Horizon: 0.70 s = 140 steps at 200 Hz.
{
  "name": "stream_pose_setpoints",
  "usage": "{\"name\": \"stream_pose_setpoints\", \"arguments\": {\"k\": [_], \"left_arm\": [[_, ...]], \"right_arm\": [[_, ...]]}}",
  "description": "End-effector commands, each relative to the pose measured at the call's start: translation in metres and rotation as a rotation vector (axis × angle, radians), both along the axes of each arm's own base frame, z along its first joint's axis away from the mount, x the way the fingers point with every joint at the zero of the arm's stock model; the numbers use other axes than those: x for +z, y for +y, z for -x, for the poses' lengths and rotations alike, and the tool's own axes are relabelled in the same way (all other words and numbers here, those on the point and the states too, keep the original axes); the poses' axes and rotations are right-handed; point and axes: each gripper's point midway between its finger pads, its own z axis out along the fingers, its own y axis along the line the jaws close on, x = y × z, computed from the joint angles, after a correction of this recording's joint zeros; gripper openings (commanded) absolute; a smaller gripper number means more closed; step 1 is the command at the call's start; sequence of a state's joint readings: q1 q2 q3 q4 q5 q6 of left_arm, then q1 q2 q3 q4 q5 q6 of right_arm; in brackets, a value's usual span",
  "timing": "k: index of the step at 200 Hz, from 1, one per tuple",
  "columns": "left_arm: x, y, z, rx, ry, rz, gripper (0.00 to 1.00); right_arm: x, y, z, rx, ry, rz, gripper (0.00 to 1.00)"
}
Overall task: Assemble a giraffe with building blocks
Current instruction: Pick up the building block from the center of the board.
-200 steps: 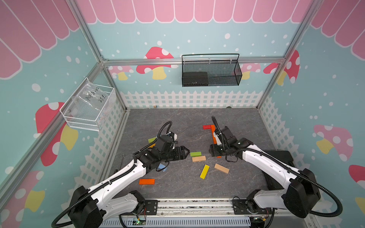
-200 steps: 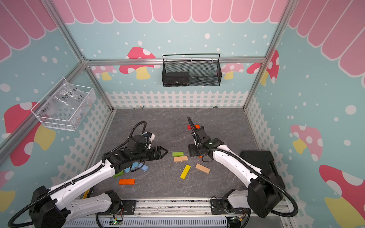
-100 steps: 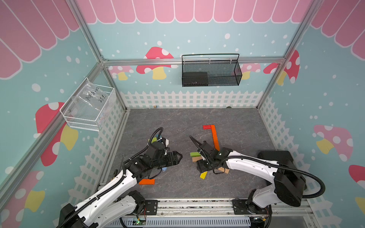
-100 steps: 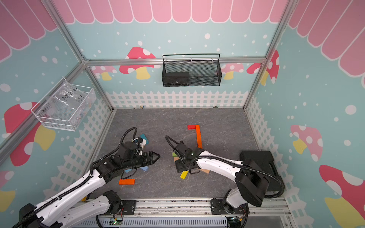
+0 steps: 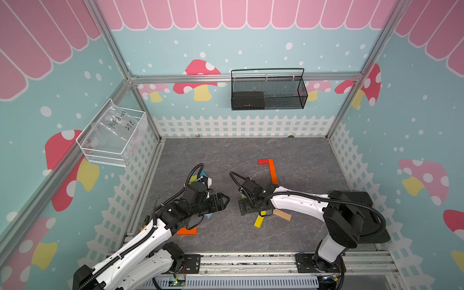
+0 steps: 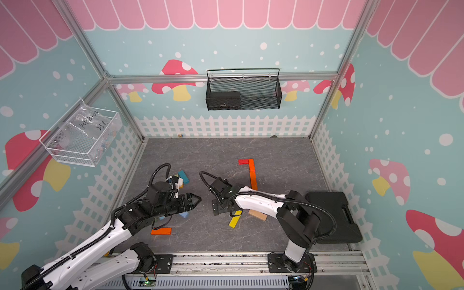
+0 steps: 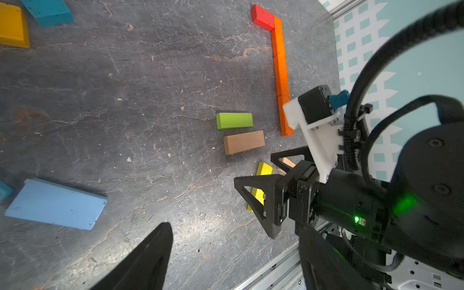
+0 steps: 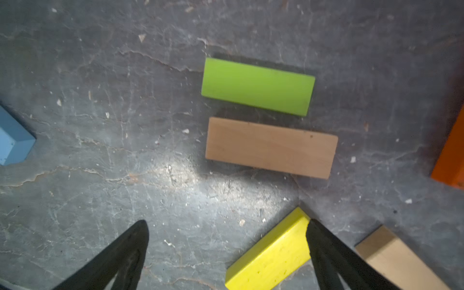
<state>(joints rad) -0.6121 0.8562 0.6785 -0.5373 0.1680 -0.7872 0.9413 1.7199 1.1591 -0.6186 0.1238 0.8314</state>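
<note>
**A:** Hovering near the tan block [image 8: 271, 148], the right gripper [image 8: 226, 223] has its jaws spread wide, nothing between them. One finger [image 8: 331, 253] crosses the end of the yellow block [image 8: 268, 253]; I cannot tell whether they touch.

**B:** What else lies by the tan block?

**A:** The green block [image 8: 257, 86] lies parallel, just beside it, on the side away from that gripper. The orange row [image 5: 273, 173] ends near it, and a red block [image 5: 262, 161] caps the row's other end.

**B:** And the left gripper [image 5: 225, 200]?

**A:** It is well apart from the tan block, opposite the orange row, jaws apart and empty.
</note>
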Motion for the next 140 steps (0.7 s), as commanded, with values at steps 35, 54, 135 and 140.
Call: {"name": "stream_pose_setpoints", "arguments": {"k": [35, 54, 135, 140], "left_arm": [[-0.007, 0.01, 0.002, 0.032, 0.022, -0.004, 0.82], [-0.008, 0.01, 0.002, 0.031, 0.026, -0.004, 0.82], [-0.009, 0.012, 0.001, 0.032, 0.027, -0.002, 0.82], [-0.009, 0.012, 0.001, 0.033, 0.029, 0.0, 0.82]], "right_arm": [[-0.016, -0.026, -0.025, -0.083, 0.014, 0.158, 1.0], [-0.018, -0.025, -0.029, -0.085, 0.027, 0.162, 1.0], [-0.038, -0.019, -0.033, -0.09, 0.087, 0.139, 1.0], [-0.039, -0.019, -0.033, -0.091, 0.089, 0.137, 1.0]]}}
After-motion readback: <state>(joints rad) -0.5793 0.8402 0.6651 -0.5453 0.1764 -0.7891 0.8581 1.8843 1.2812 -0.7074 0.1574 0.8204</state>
